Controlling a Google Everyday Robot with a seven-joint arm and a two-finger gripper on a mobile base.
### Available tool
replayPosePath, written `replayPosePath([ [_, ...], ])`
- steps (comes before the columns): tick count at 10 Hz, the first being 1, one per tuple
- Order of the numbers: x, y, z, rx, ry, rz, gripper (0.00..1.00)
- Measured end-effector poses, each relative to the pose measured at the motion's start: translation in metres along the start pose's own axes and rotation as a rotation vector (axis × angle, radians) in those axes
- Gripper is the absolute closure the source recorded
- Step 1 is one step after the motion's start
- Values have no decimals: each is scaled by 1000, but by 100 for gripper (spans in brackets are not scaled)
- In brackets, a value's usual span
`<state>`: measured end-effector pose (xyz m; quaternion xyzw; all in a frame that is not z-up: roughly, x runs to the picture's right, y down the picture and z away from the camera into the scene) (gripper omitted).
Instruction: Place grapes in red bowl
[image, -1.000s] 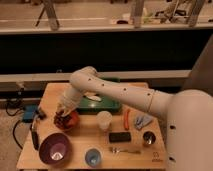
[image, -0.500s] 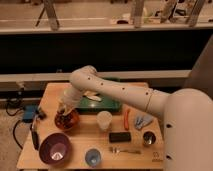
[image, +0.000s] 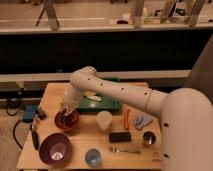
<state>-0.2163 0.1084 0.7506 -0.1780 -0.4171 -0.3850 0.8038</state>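
The end effector (image: 65, 113) has come down to the rim of the red bowl (image: 67, 120); its finger state cannot be told. Dark grapes (image: 63, 120) appear to lie inside the bowl, so placement looks nearly complete.

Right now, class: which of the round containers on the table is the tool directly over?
The red bowl, beneath the tool; the purple bowl and blue cup sit nearer the front edge.
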Motion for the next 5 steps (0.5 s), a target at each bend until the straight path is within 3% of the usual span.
replayPosePath([
  [3,3,-1,3,15,-1,20,20],
  [5,4,1,2,54,14,38,22],
])
